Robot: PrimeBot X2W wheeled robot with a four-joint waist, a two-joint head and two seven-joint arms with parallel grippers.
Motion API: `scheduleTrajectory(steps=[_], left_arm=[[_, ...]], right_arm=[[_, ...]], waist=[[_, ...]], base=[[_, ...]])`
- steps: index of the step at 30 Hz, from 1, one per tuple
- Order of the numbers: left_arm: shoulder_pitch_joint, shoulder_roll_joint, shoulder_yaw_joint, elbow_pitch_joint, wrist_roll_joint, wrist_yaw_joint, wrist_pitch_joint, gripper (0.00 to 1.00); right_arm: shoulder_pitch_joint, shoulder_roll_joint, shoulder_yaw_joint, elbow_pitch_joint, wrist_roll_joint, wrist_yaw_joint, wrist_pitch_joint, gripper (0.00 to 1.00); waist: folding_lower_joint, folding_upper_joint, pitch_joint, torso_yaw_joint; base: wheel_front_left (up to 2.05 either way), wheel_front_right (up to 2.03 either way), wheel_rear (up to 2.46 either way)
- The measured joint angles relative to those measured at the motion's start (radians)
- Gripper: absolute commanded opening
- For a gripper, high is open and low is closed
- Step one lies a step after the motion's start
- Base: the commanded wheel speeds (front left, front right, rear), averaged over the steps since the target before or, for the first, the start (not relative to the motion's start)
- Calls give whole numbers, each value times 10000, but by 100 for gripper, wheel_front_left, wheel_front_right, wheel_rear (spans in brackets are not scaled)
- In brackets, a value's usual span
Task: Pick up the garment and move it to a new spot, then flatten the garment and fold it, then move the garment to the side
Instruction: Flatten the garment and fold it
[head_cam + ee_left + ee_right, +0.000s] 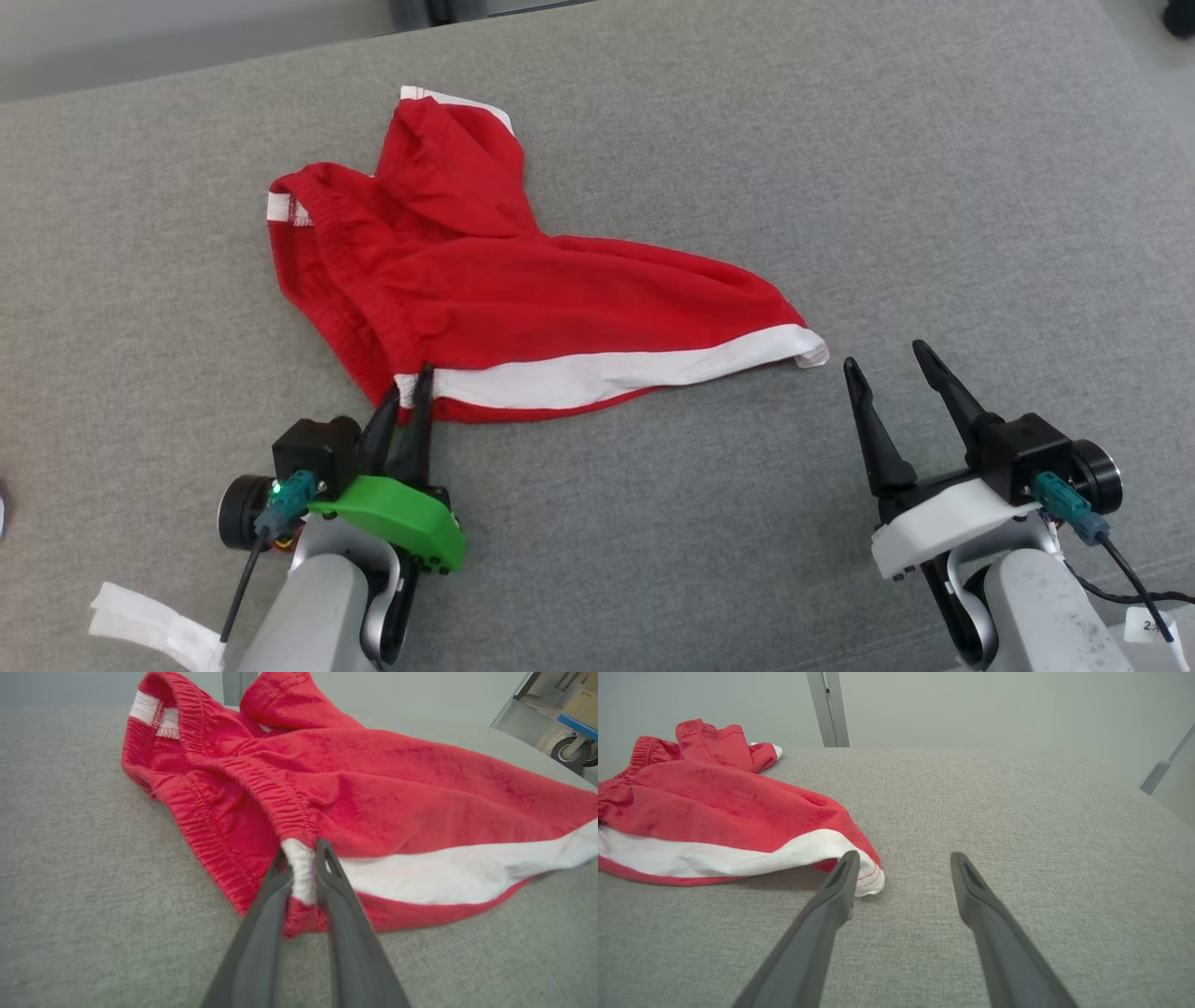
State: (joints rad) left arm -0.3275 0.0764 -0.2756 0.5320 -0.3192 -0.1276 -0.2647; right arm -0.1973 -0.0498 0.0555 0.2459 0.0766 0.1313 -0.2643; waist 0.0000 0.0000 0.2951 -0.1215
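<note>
Across the grey fabric surface (840,187), red cloth shorts (523,280) with a white stripe (607,373) stretch from the clamping left gripper (411,383) rightward to a hem (810,350) beside the spread, empty right gripper (885,357).

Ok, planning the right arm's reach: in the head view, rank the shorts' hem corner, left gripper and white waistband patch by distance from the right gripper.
1. hem corner, just left of the right gripper.
2. left gripper, lower left, shut on the shorts.
3. white waistband patch, far upper left.
</note>
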Motion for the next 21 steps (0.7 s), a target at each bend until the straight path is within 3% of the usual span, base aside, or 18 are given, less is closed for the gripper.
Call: scheduleTrajectory(steps=[12, 21], left_arm=[[927, -159, 500, -909, 107, -2, -2, 0], [1188, -205, 420, -917, 150, -2, 0, 0]], right_arm=[[91, 4, 36, 548, 750, 0, 0, 100], [27, 10, 270, 1973, 771, 0, 0, 100]], waist=[[0, 0, -384, 870], [0, 0, -536, 1402]], base=[[0, 0, 0], [0, 0, 0]])
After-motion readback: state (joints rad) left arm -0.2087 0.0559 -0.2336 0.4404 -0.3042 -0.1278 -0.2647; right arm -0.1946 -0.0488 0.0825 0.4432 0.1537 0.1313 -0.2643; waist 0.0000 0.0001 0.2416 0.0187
